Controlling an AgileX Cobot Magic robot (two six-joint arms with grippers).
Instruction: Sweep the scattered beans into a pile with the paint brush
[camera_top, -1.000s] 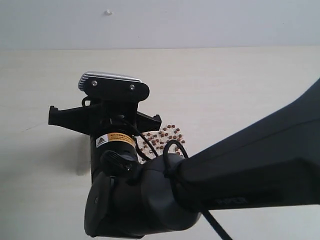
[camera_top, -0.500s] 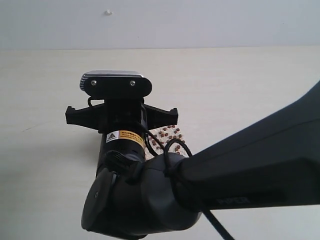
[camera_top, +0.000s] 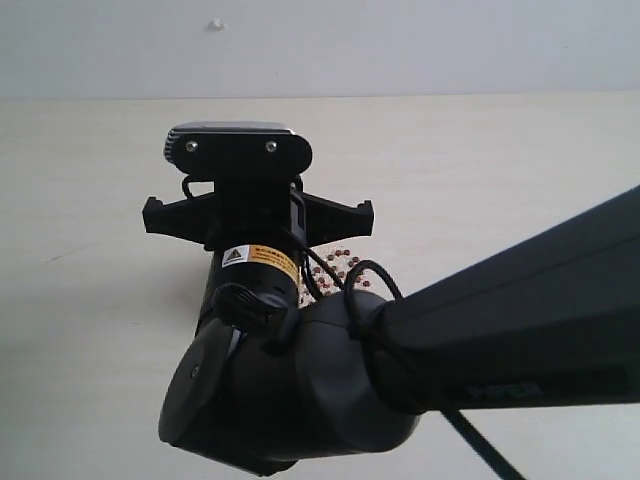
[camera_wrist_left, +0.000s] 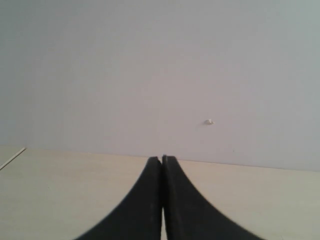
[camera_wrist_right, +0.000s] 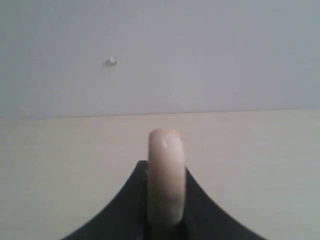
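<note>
Right tool (camera_wrist_right: 165, 171) is clamped on the paint brush (camera_wrist_right: 166, 150). Wrist view shows the cream handle standing btwn the two black fingers (camera_wrist_right: 125, 200), both pressed against its sides. Ferrule and bristles aren't visible in any view.

In the ext. view the right arm (camera_top: 480, 340) reaches in from the right across the middle, w/ its wrist camera (camera_top: 238, 152) topmost, blocking most of the work area.

Beans (camera_top: 337, 262): a small patch of reddish-brown dots w/ whitish bits shows on the table (camera_top: 500, 170), just right of the wrist. The rest is hidden behind the arm, so can't tell how far they spread or whether they're bunched.

Left tool (camera_wrist_left: 162, 159) is closed, tips touching, nothing btwn them. Table lies beyond it, w/ the wall (camera_wrist_left: 150, 60) behind. Small white speck (camera_top: 216, 23) on the wall.
</note>
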